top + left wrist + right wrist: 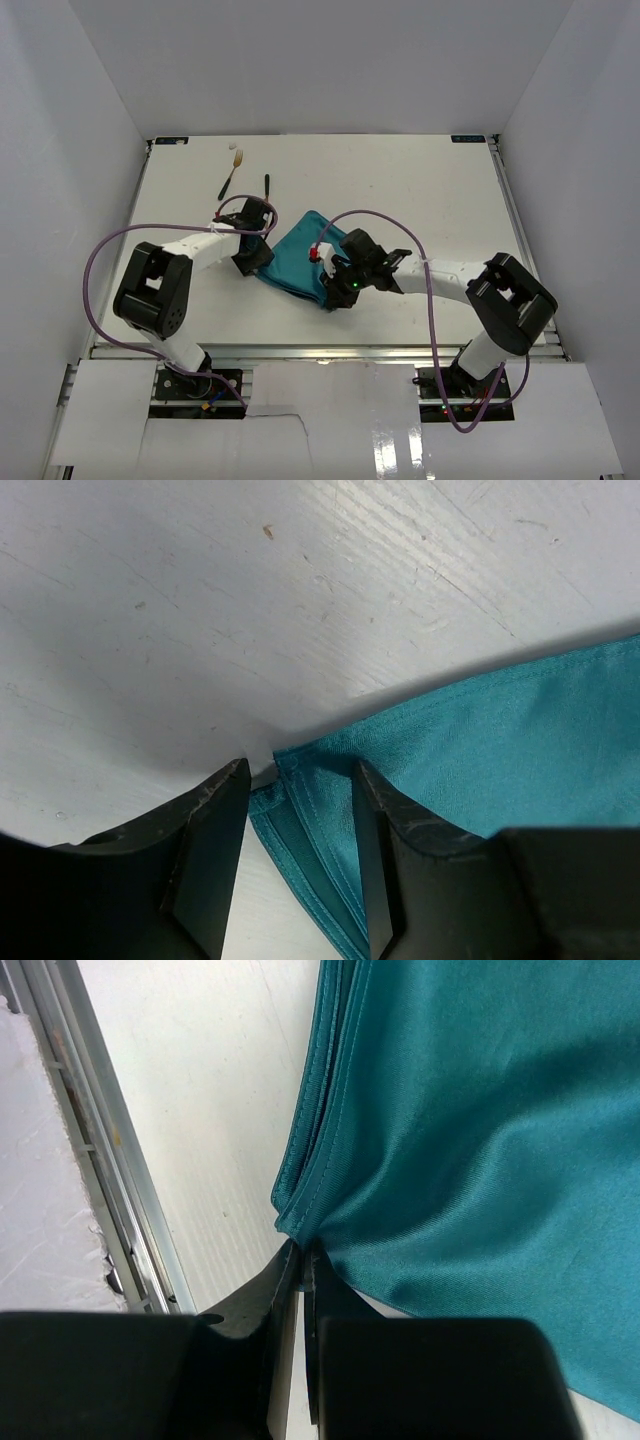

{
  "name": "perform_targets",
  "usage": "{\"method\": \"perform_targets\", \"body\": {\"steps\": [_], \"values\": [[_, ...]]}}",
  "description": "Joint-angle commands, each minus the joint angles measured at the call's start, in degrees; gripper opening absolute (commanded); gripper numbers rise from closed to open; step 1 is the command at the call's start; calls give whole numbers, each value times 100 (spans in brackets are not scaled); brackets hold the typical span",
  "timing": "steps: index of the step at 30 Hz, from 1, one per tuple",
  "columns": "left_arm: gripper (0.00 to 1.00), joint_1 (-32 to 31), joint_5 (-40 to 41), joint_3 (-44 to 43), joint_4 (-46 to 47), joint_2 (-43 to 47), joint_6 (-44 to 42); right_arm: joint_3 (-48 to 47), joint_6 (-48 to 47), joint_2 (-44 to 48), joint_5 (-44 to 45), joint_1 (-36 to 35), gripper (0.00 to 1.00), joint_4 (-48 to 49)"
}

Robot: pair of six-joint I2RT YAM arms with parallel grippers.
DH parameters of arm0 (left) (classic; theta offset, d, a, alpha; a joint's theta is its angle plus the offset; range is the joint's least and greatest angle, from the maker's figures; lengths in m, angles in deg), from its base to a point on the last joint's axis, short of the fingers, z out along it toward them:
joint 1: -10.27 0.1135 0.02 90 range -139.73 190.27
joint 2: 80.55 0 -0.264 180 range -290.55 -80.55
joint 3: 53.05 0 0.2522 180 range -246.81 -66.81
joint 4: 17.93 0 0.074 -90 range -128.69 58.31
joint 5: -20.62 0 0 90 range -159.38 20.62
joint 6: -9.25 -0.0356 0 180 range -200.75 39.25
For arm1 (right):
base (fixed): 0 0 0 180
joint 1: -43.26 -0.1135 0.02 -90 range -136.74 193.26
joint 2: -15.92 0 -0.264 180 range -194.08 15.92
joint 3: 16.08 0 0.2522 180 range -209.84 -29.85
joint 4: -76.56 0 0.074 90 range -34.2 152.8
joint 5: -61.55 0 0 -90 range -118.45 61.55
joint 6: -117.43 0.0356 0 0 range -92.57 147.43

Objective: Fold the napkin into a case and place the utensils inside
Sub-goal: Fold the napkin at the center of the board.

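Right claw (300,1255) is pinched together on a near corner of the folded napkin (480,1140), which lies in the middle of the table (250,600). Its partner, the left claw (300,770), stands apart, straddling another corner. I'd close the left one on its corner to move the napkin with both claws, with the right holding firm.

The napkin (298,262) was plain teal, unpatterned, its hems the same colour. The table (400,190) was white with a faint grain. The fork (230,178) had a dark handle and pale gold head; the knife (267,186) looked dark. Cables (95,270) were purple, arms (200,245) white and black.
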Motion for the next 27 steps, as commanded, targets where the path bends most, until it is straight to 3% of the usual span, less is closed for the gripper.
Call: {"method": "perform_targets", "body": {"steps": [1,3,6,10,12,20,27], "values": [[56,19,-264,209,110,17,83,105,125,113,105,-49,8,251],[54,11,-247,235,127,-18,83,79,134,105,141,-49,8,207],[42,2,-168,270,188,-54,127,97,134,148,132,-40,8,268],[9,2,-290,130,303,-150,110,123,204,192,158,-49,8,321],[1,-7,-335,94,321,-177,48,132,256,192,202,-58,8,330],[0,-7,-352,138,347,358,-101,-35,441,333,133,-49,8,49],[0,-7,-317,112,207,869,-294,17,670,509,-622,-49,8,180]]}}
